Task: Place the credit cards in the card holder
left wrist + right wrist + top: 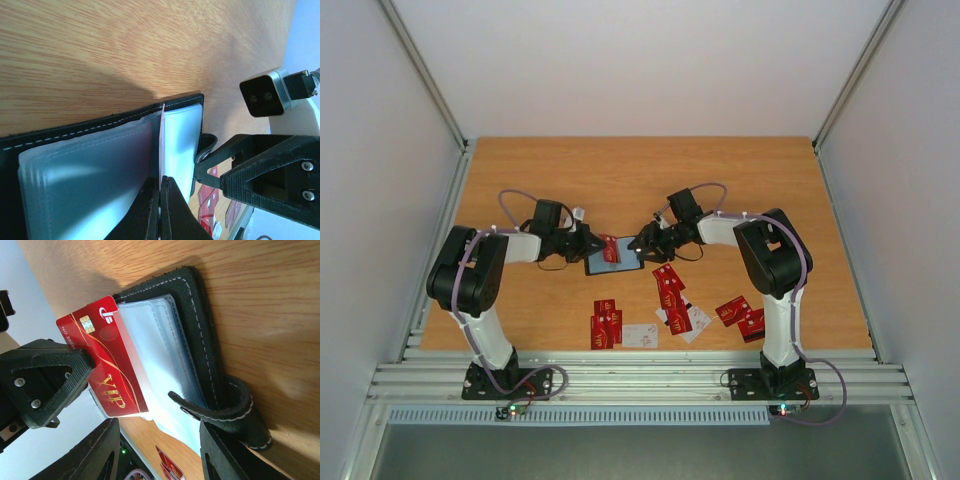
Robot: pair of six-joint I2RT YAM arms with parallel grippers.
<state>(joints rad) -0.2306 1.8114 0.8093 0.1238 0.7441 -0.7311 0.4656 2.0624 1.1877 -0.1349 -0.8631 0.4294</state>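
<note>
One red card (107, 365) is pinched in your left gripper (160, 181). Its jaws are pressed flat against the card's two faces, and from the left wrist you see the card edge-on, a thin line running straight out from the fingertips. Directly ahead of that gripper the holder (613, 263) lies open on the table (520, 170), stitched black border outermost. The card stands among its clear sleeves (85, 170), with a stack of them on one side and a single one on the other. From the right wrist the card leans over the sleeves, chip and logo at the end farthest from the right gripper and gold "VIP" lettering at the nearer end. You cannot tell from either wrist whether its edge is seated in a pocket.

Your right gripper (158, 422) faces the left one across the holder with its jaws spread wide and nothing between them. The tab (235, 415) curls up just beside one of its fingers — whether it touches is unclear. From above, the two grippers meet nose to nose over the holder, near each other but apart.

The remaining cards (607, 324) lie behind both grippers, toward the arm bases. There is a red stack behind the left gripper with a white card (640, 336) just beside it. More red ones trail back from under the right gripper, and another small red group sits inside that arm's bend — the nearest close by the holder's corner.
</note>
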